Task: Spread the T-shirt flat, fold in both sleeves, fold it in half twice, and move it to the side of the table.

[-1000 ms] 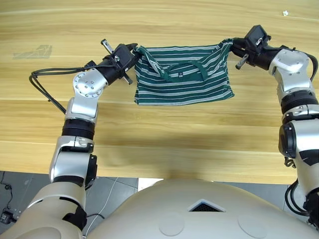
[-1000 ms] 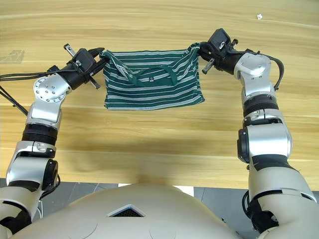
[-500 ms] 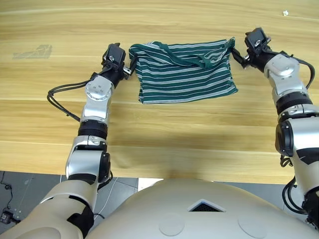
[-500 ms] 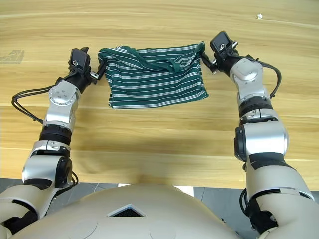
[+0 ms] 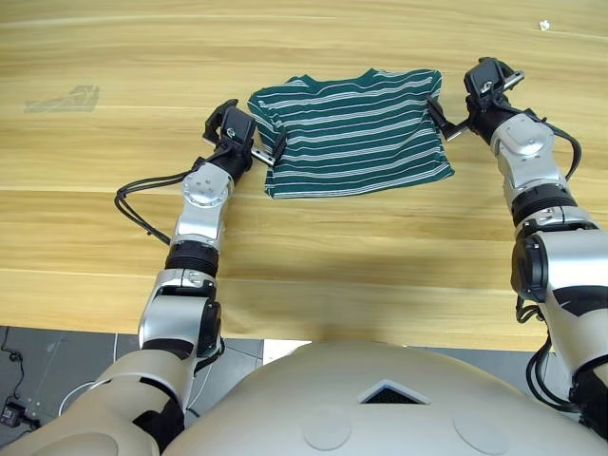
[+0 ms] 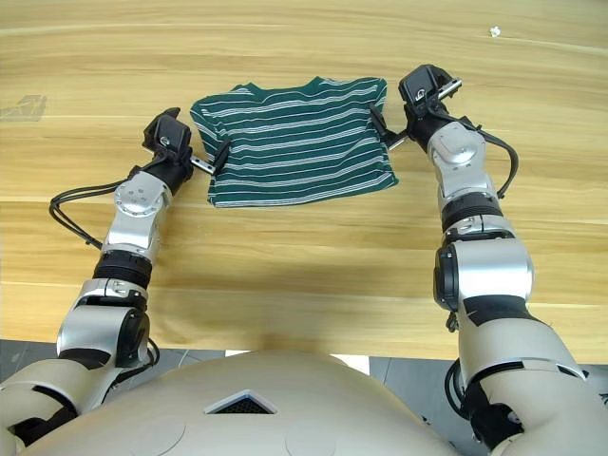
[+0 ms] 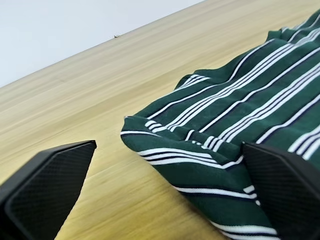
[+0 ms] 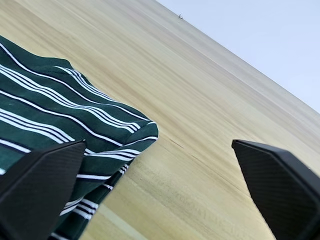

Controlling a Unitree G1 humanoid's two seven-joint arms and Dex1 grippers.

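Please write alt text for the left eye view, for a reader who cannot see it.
A green T-shirt with white stripes lies on a wooden table. The robot's open left hand and open right hand sit at its opposite side edges.

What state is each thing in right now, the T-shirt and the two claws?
T-shirt, folded, lying flat on the table, not gripped.
Left claw, open, with one corner of the shirt between its fingers.
Right claw, open, with the opposite corner between its fingers.
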